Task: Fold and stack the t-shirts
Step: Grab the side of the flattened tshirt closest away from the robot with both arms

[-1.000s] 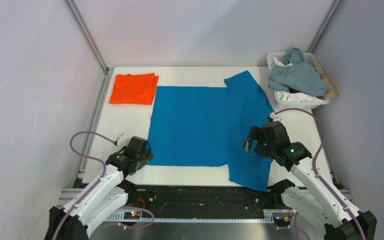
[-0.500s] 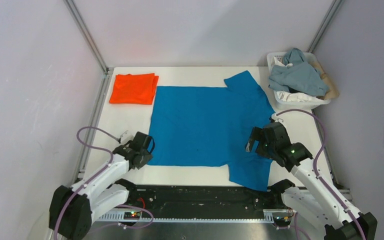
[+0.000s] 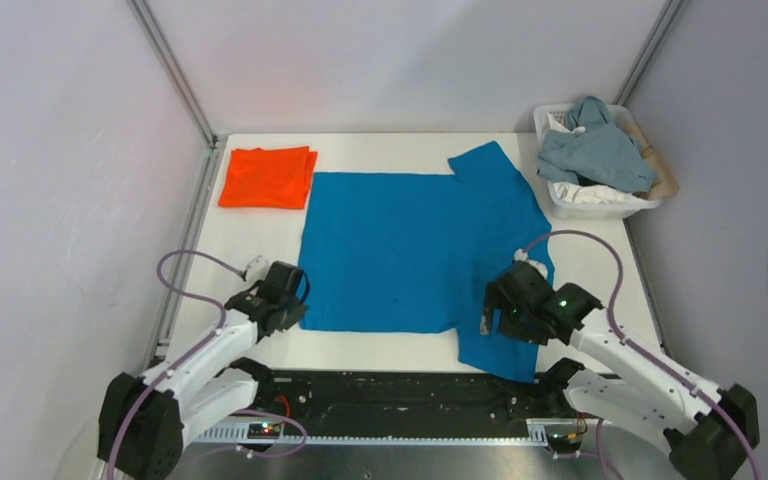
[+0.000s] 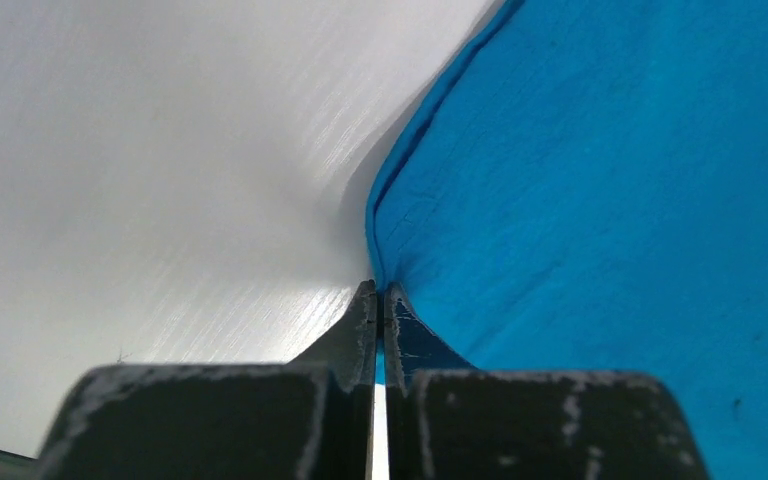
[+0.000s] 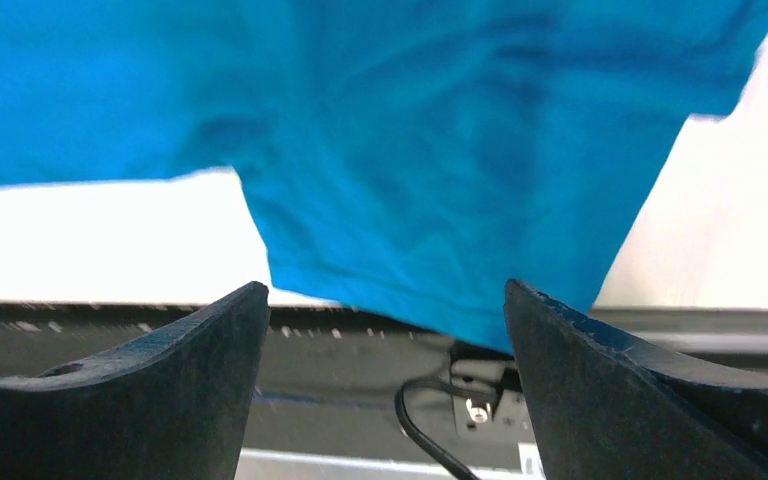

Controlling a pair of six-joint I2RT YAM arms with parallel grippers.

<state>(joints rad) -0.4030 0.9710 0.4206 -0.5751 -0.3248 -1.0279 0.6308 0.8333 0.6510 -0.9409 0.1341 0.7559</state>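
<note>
The blue t-shirt (image 3: 410, 250) lies spread flat on the white table (image 3: 250, 240), one sleeve toward the back and one hanging over the near edge. The orange t-shirt (image 3: 268, 177) lies folded at the back left. My left gripper (image 3: 293, 312) is at the blue shirt's near left hem corner. In the left wrist view it (image 4: 378, 296) is shut, with the blue hem (image 4: 400, 215) pinched between its fingers. My right gripper (image 3: 487, 318) hovers over the near sleeve. It (image 5: 385, 290) stands open and empty, with the sleeve (image 5: 430, 200) beyond its fingertips.
A white basket (image 3: 600, 202) with grey clothes (image 3: 595, 150) sits at the back right corner. Metal frame posts (image 3: 175, 75) rise at the back corners. A black rail (image 3: 400, 395) and cables run below the table's near edge.
My left gripper has closed on the blue shirt's near left hem corner. My right arm has moved toward the near edge, over the near sleeve.
</note>
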